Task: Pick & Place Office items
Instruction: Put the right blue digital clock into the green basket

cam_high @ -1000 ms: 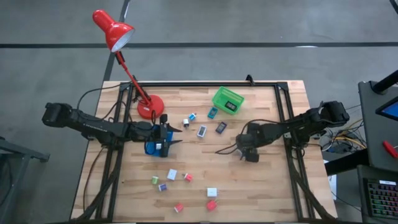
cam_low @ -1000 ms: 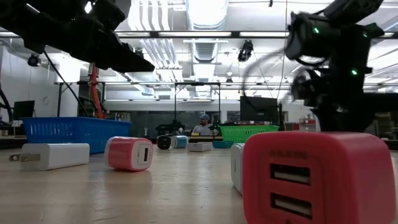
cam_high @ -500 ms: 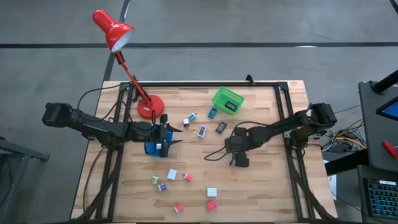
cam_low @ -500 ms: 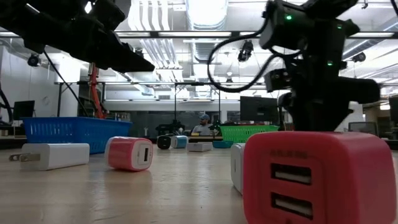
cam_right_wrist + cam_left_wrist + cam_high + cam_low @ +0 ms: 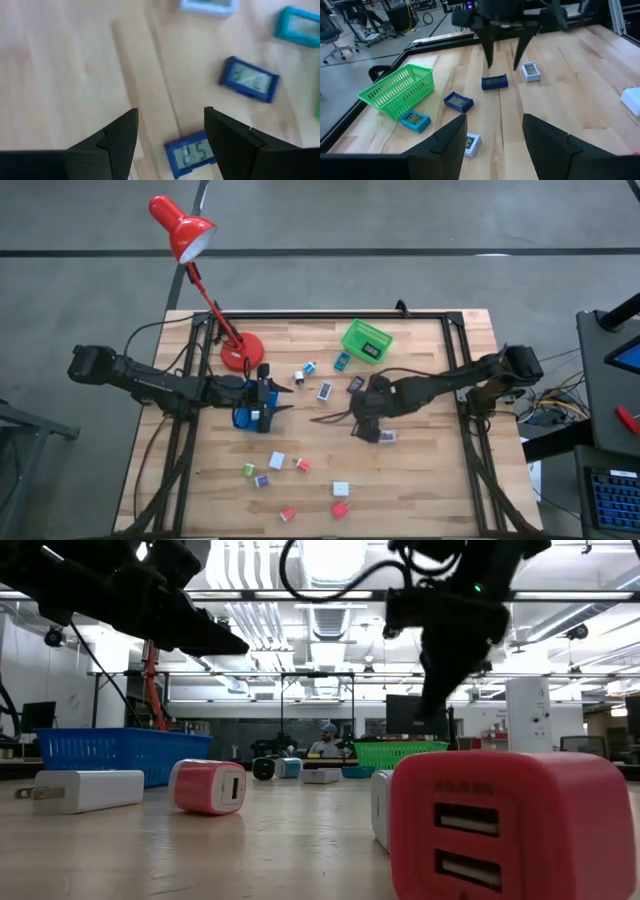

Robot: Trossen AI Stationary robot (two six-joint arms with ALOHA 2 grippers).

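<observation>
While the left pincer (image 5: 283, 398) is hanging over the blue tray (image 5: 243, 418) near the red desk lamp (image 5: 196, 250), its fingers spread with nothing between them, the right pincer (image 5: 502, 64) is hovering above the middle of the wooden tabletop (image 5: 430, 480). Its fingers are standing apart and empty, pointing down over a dark blue flat clock piece (image 5: 494, 81) that is lying on the wood just beneath them. A second dark blue piece (image 5: 458, 101), a teal one (image 5: 414, 120) and a white-framed one (image 5: 530, 71) are lying nearby, close to the green basket (image 5: 366, 341). Nearer the front edge, small cube-like chargers are sitting scattered: a white one (image 5: 341, 489), a red one (image 5: 340, 508), a green one (image 5: 249, 469) and a purple one (image 5: 261, 480), all well apart from both pincers.
</observation>
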